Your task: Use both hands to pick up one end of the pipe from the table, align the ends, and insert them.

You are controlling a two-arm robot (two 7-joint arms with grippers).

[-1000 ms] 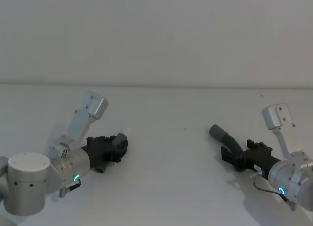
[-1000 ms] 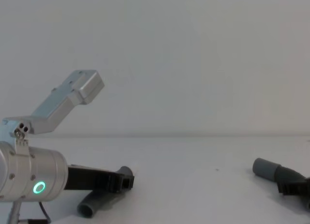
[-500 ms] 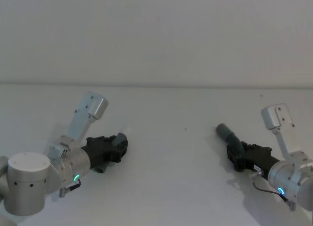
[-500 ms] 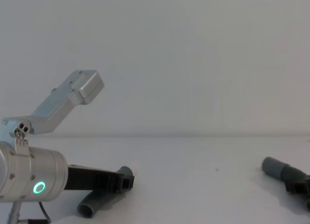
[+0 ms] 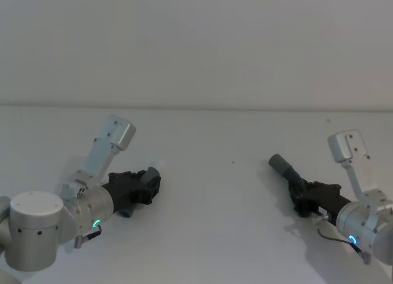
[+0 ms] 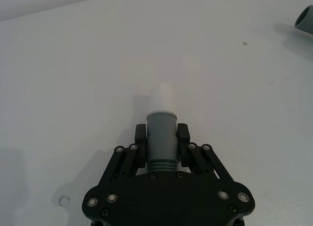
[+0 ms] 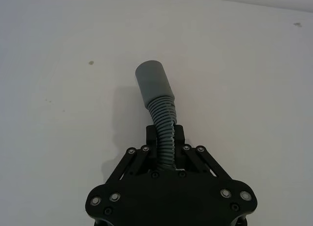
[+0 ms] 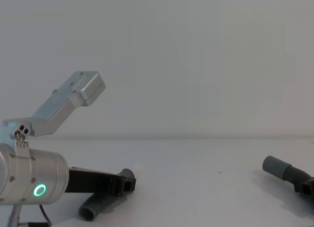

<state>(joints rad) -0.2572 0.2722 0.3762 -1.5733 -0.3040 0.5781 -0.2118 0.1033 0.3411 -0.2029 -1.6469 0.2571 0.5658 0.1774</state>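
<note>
Left wrist view: fingers [image 6: 183, 134] of left gripper [image 6: 162, 137] clamped on grey cuff [image 6: 161, 121] of one hose piece [image 8: 100, 205], left side of table [image 6: 73, 64]. Right gripper [image 7: 165, 138] pinches ribbed section of other hose piece [image 7: 164, 118] on the right side, grey cuff [image 7: 152, 81] sticking out past fingertips; pieces well apart.

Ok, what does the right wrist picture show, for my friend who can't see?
The jaws of the right gripper are shut on a grey ribbed hose, gripping its ribbed part. Its wider smooth end sticks out ahead, over a plain white table.
</note>
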